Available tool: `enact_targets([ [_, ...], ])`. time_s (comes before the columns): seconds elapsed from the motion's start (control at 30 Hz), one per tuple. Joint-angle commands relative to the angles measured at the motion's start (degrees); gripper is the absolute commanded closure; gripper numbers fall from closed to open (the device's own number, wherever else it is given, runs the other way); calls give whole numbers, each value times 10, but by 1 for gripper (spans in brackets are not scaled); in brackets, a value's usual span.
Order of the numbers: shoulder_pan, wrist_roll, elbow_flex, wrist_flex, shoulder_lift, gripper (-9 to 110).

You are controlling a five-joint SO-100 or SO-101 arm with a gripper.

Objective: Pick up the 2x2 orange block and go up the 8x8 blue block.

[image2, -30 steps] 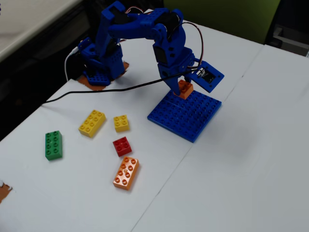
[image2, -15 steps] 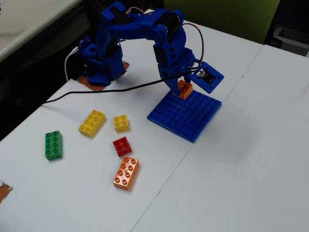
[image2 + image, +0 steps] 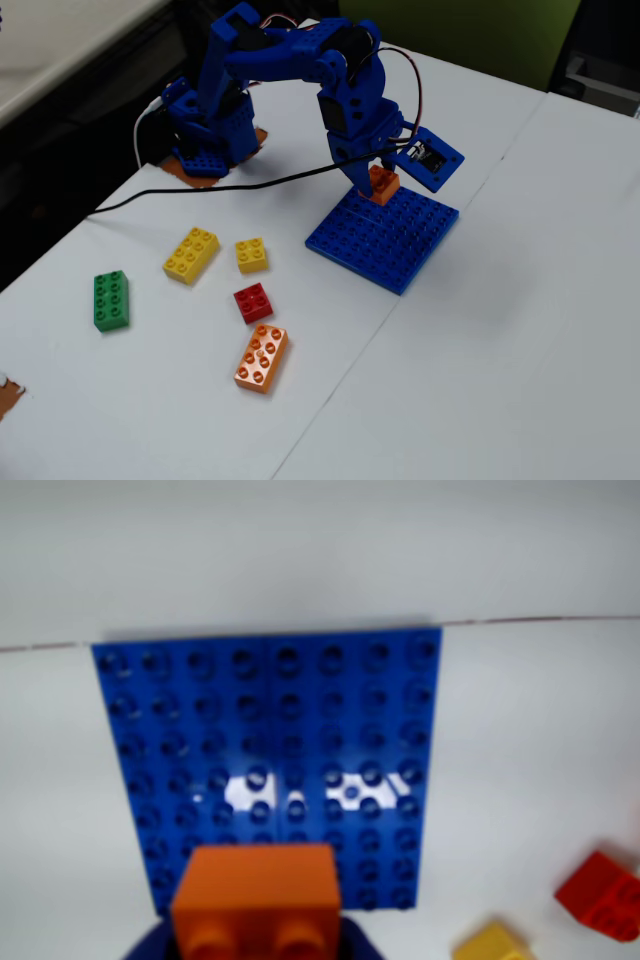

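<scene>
My gripper [image 3: 380, 180] is shut on the 2x2 orange block [image 3: 382, 186]. In the fixed view the block hangs at the far corner of the 8x8 blue block [image 3: 384, 236], just above it or touching it; I cannot tell which. In the wrist view the orange block [image 3: 258, 898] fills the bottom centre between blue fingers [image 3: 150, 948], with the blue baseplate [image 3: 270, 760] spread out beyond it on the white table.
Loose bricks lie left of the plate in the fixed view: a small yellow brick [image 3: 252, 255], a long yellow brick [image 3: 191, 254], a red brick [image 3: 253, 302], a long orange brick [image 3: 262, 357] and a green brick [image 3: 111, 299]. The arm's base [image 3: 212, 140] stands at the back left.
</scene>
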Motion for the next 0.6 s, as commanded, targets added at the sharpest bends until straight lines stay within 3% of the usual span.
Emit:
enact_targets([
  [0.0, -4, -4, -18, 3, 9, 101],
  [0.57, -1, -11, -19, 3, 2, 101],
])
